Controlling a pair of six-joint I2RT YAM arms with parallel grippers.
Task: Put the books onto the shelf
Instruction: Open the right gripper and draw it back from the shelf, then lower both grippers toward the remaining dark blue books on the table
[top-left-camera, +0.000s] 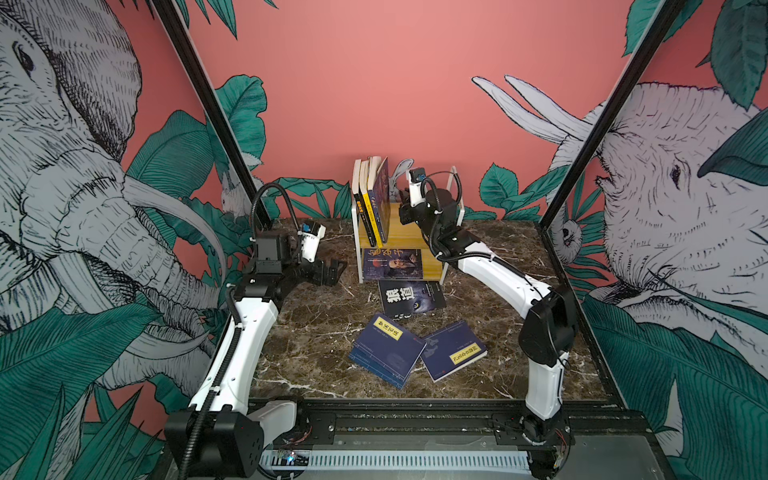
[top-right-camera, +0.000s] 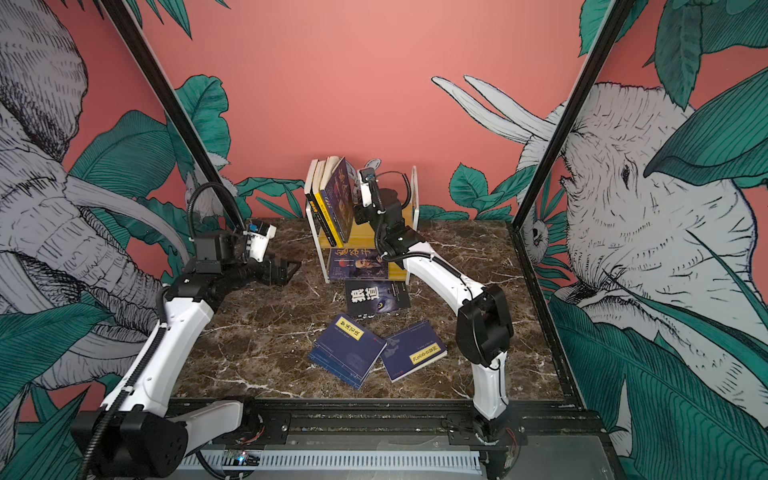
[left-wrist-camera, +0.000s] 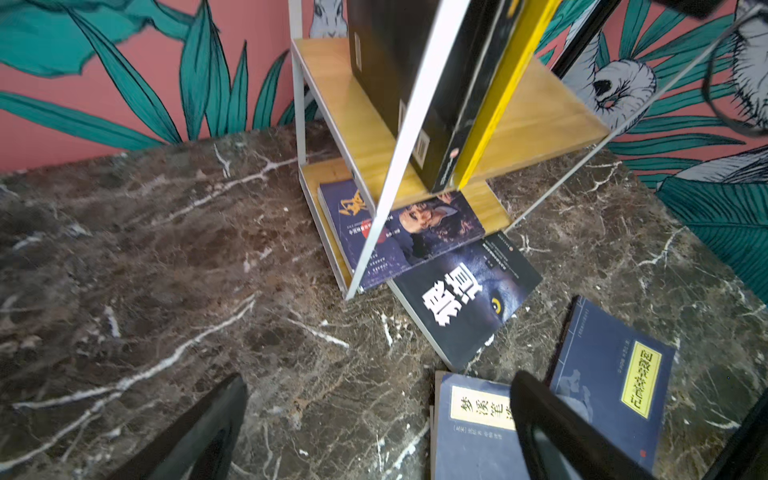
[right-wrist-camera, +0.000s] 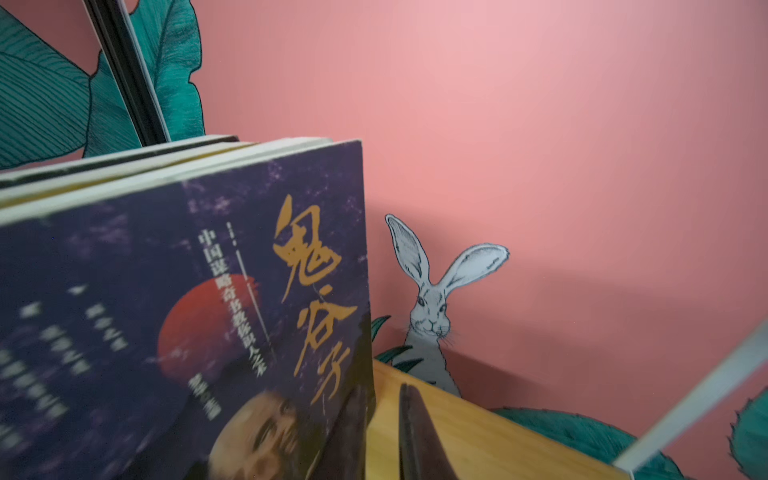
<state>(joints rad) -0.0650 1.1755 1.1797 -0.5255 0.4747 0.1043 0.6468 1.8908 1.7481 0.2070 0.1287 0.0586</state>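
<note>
Paperbacks (top-left-camera: 386, 351), thin, navy and yellow-labelled, and a glossy black book (top-left-camera: 411, 297) were laid flat on veined marble (top-left-camera: 316, 332) before the shelf (top-left-camera: 401, 230). Left of the shelf, the left gripper (top-left-camera: 332, 270) was held high, jaws spread wide. Over its upper wooden board, the right gripper (right-wrist-camera: 382, 395) was held narrowly parted beside a leaning purple book (right-wrist-camera: 208, 311).
</note>
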